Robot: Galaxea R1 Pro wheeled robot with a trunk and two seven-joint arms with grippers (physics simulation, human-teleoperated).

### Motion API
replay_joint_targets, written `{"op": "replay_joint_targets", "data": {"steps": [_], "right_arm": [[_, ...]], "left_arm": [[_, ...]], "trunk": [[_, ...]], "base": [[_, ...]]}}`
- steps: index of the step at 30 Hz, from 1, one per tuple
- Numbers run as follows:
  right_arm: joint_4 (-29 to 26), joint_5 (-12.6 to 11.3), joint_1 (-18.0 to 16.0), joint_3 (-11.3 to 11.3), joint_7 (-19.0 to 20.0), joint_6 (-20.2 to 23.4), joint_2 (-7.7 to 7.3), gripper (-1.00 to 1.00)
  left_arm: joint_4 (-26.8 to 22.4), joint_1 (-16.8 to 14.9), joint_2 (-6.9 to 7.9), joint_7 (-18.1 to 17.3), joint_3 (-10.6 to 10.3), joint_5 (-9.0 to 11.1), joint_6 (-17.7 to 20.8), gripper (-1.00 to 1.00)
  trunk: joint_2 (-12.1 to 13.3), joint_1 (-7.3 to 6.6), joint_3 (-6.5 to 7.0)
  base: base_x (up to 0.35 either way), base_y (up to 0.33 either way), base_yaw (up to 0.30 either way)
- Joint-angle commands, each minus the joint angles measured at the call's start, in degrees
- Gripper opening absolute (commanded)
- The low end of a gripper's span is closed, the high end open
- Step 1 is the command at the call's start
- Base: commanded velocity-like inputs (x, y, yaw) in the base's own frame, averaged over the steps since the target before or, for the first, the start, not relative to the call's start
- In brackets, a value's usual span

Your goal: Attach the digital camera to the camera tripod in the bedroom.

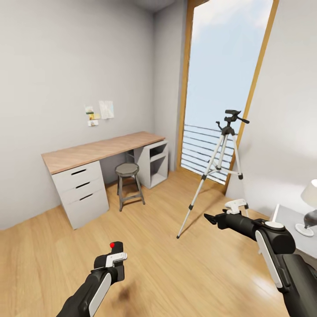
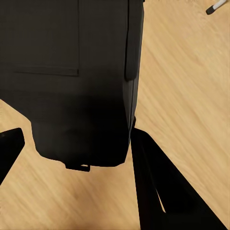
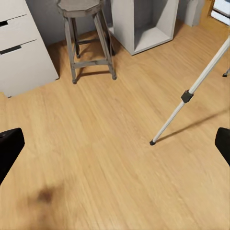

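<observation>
The digital camera, a small black box with a red dot on top, sits between the fingers of my left gripper low over the wood floor. In the left wrist view its dark body looms large, with my left gripper shut on it. The camera tripod stands before the tall window, silver legs spread, black pan head bare. My right gripper hangs open beside the tripod's near leg, nothing between its fingertips.
A wood-topped grey desk with drawers runs along the left wall, a grey metal stool in front of it. At the right edge a lamp stands on a grey table. Bare wood floor lies between me and the tripod.
</observation>
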Motion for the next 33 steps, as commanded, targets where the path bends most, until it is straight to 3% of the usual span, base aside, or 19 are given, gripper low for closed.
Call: {"op": "replay_joint_targets", "data": {"steps": [1,33], "right_arm": [[0.0,-0.2,-0.1,-0.1,0.1,0.3,-0.01,1.00],[0.0,-0.2,0.0,-0.7,0.1,0.3,-0.04,1.00]], "left_arm": [[-0.1,0.0,0.04,0.3,-0.2,0.4,0.3,-1.00],[-0.1,0.0,-0.10,0.6,-0.2,0.3,0.2,-1.00]], "trunk": [[0.4,-0.23,0.12],[13.2,-7.26,5.87]], "base": [[0.000,0.000,0.000],[0.000,0.000,0.000]]}}
